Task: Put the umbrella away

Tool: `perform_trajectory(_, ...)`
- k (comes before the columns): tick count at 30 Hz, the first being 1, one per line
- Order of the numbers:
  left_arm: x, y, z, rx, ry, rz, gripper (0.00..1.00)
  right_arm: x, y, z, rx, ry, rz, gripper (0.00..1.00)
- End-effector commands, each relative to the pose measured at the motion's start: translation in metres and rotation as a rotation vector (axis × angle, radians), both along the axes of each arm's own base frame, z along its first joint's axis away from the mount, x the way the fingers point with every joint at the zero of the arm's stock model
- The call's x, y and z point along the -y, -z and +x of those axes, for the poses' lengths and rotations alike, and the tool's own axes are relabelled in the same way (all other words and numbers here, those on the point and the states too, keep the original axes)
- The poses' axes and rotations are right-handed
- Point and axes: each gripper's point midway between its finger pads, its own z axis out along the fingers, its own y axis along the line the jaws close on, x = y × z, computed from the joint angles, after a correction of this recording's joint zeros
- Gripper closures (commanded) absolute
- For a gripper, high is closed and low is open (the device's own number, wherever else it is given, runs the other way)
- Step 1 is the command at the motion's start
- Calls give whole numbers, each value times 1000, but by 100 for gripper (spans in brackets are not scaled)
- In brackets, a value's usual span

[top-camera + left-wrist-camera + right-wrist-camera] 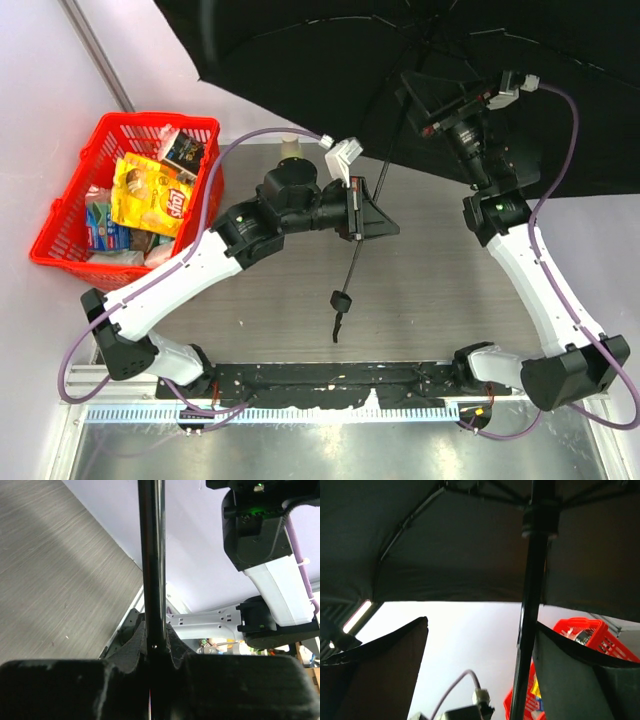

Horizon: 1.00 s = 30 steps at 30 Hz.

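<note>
The umbrella's black canopy [400,50] is spread open above the back of the table. Its thin shaft [352,262] slants down to a small handle [341,298] with a strap hanging under it. My left gripper [362,215] is shut on the shaft mid-length. In the left wrist view the shaft [151,555] rises straight out of the closed left gripper [152,652]. My right gripper [425,100] is up under the canopy and open. In the right wrist view the shaft [530,630] runs along the inner side of the right finger [580,680], with a wide gap across the right gripper [480,660] to the left finger [375,670].
A red basket [150,120] full of snack packs stands at the table's left edge, also seen as a red basket [580,627] behind the shaft. The canopy [445,540] fills the top of the right wrist view. The right arm [270,565] stands close to the shaft.
</note>
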Motion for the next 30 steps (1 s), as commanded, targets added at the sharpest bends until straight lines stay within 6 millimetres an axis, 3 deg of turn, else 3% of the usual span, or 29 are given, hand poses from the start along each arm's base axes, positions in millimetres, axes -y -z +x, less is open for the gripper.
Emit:
perform_trajectory(1, 2, -26, 2, 9, -10, -95, 100, 28, -43, 5, 55, 49, 194, 14)
perform_trajectory(11, -5, -31, -6, 28, 0, -106, 100, 39, -43, 54, -46, 135, 224, 19)
perform_trajectory(17, -5, -30, -10, 19, 8, -110, 100, 47, -43, 68, -60, 197, 209, 30)
perform_trajectory(18, -5, -30, -12, 19, 14, -110, 100, 47, -43, 68, -54, 201, 203, 38)
perform_trajectory(20, -5, -29, -13, 17, 14, -109, 100, 50, -41, 73, -64, 219, 201, 43)
perform_trajectory(30, -6, -34, -18, 24, 20, -120, 100, 53, -27, 89, -115, 230, 222, 39)
